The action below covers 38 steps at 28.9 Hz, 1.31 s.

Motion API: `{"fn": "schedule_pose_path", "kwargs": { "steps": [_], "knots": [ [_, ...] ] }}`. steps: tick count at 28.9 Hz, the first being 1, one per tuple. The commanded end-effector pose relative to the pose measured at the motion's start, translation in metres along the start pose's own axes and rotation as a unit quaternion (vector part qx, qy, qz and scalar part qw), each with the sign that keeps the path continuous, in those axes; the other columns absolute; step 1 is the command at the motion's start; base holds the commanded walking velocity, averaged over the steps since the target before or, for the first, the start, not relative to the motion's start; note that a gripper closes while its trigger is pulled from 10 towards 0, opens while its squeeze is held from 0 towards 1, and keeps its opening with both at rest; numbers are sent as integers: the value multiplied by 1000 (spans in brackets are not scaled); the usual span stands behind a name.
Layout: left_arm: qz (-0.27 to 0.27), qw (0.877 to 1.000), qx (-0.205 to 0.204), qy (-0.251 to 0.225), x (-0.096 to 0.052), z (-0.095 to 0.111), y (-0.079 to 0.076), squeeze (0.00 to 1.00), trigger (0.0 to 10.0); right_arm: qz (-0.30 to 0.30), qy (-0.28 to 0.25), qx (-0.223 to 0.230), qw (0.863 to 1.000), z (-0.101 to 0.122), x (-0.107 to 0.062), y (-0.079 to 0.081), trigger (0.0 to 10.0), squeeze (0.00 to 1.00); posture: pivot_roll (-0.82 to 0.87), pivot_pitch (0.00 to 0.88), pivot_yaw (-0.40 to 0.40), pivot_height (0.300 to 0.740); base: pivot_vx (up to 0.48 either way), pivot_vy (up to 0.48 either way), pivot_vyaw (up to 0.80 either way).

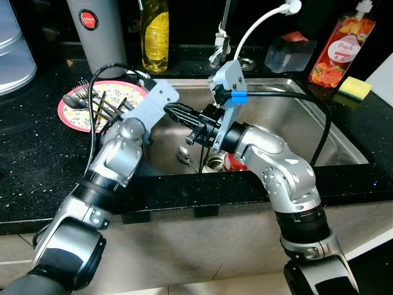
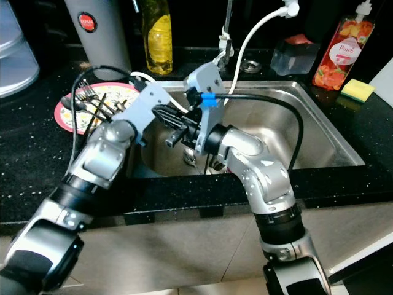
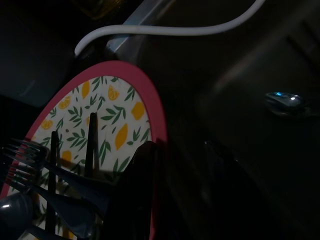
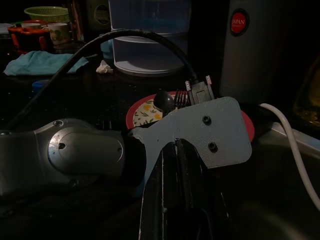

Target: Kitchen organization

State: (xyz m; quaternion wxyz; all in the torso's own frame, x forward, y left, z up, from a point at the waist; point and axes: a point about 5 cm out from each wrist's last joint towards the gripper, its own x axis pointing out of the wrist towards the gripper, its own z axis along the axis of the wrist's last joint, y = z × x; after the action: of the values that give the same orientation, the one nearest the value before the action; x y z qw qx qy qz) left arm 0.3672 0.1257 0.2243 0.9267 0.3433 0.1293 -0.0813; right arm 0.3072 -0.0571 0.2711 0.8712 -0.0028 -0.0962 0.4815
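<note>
From the head views, both arms meet over the steel sink (image 1: 288, 117). The left gripper (image 1: 184, 118) and right gripper (image 1: 199, 132) cross each other there, and the right one is closed and holds nothing. A spoon (image 1: 184, 153) lies near the drain, and the plate (image 1: 77, 114) with forks stays on the counter to the left.

Left wrist view — the lemon-pattern plate (image 3: 100, 130) and black forks (image 3: 30, 155) are close, the spoon (image 3: 285, 100) far off.

Right wrist view — the fingers (image 4: 167, 185) look pressed together with nothing between them, pointing at the left arm's mount.

I judge that the cutlery gathering is under way; next, one gripper needs to descend to the spoon.
</note>
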Motion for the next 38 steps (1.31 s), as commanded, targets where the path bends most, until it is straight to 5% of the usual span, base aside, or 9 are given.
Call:
{"fn": "schedule_pose_path", "kwargs": {
  "steps": [1,5,7,10,15,19,24,31,38],
  "knots": [
    [-8,1000,-23,-18,-3,7,-3,0,10000,-5,-5,-2,1000,2,-1,-3,10000,0,102,51,-48,740,0,0,0],
    [12,986,-73,-149,-13,41,10,0,10000,-7,-6,-3,1000,2,-1,-4,10000,0,100,51,-49,740,0,0,0],
    [13,958,-198,-206,-24,58,32,0,10000,-11,-7,-4,1000,3,-1,-4,10000,0,100,51,-49,740,0,0,0],
    [30,939,-266,-214,-27,57,53,0,10000,-25,-11,-8,1000,3,-2,-6,10000,0,96,46,-43,740,0,0,0],
    [88,936,-304,-153,-23,36,79,0,10000,-60,-18,-12,998,4,-5,-13,10000,0,92,43,-36,740,0,0,0],
    [189,897,-399,-1,-23,-21,105,0,10000,-113,-27,-6,993,5,-9,-24,10000,0,89,43,-31,740,0,0,0],
    [210,878,-429,22,-34,-33,99,0,10000,-120,-27,-3,992,4,-10,-26,10000,0,90,42,-33,740,0,0,0],
    [158,801,-576,29,-33,-38,87,0,10000,-116,-24,0,993,3,-6,-26,10000,0,100,40,-50,740,0,0,0],
    [141,760,-635,5,-25,-47,95,0,10000,-116,-25,-1,993,3,-4,-27,10000,0,95,39,-54,740,0,0,0]
  ]
}}
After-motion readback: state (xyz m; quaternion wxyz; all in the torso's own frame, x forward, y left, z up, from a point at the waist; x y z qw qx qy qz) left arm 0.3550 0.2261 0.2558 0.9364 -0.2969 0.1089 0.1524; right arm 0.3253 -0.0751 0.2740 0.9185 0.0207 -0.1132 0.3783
